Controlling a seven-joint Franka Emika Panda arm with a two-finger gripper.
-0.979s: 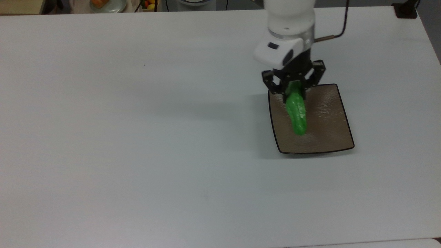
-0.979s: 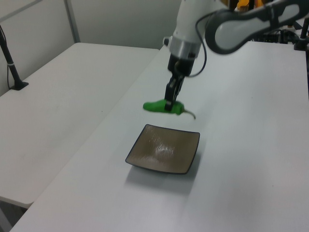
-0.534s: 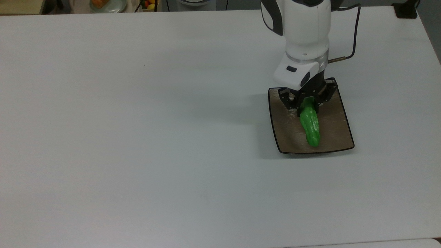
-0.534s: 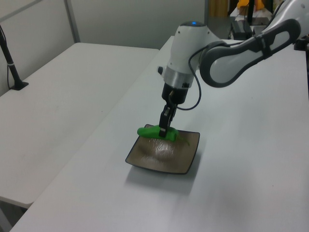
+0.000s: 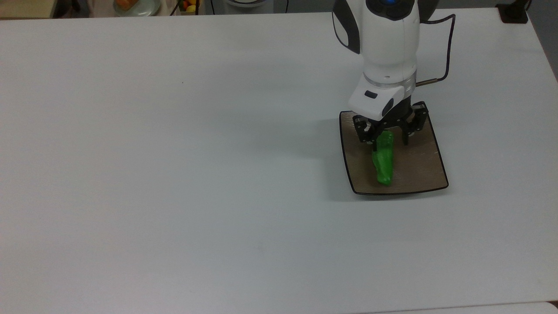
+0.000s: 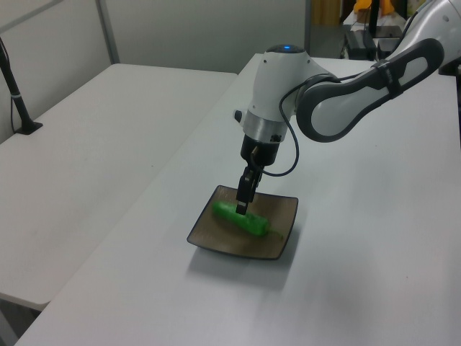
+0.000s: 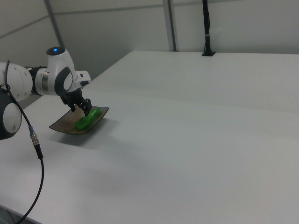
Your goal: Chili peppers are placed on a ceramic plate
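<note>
On the desk [image 5: 174,174], a wide white surface, the plate [image 5: 418,165] sits near the top view's right edge, with bare desk on every side of it. The arm [image 6: 346,94] reaches in from the left view's upper right and stands nearly upright over the plate's far half. A black cable [image 5: 447,52] loops from the wrist and hangs clear of the plate.

The gripper [image 5: 387,136] is low over the plate, its jaws spread apart on either side of the pepper's stem end, with a gap visible on each flank in the top view. The jaws appear to hold nothing. The pepper [image 5: 383,161] lies lengthwise on the plate, its tip pointing at the near rim in the top view and stopping just short of it.

Risks from this state:
- The pepper is rounded and glossy, and the plate is shallow. A nudge is likely to roll or slide it toward the near rim.
- The jaws flank the pepper closely. A sideways or tilted retreat may drag it along or push the plate.
- Whether a finger touches the pepper cannot be told.

Nothing obstructs a straight lift. Beyond the desk's far edge in the top view, a dish [image 5: 135,6] and small fruit [image 5: 189,5] lie well apart from the work area.
</note>
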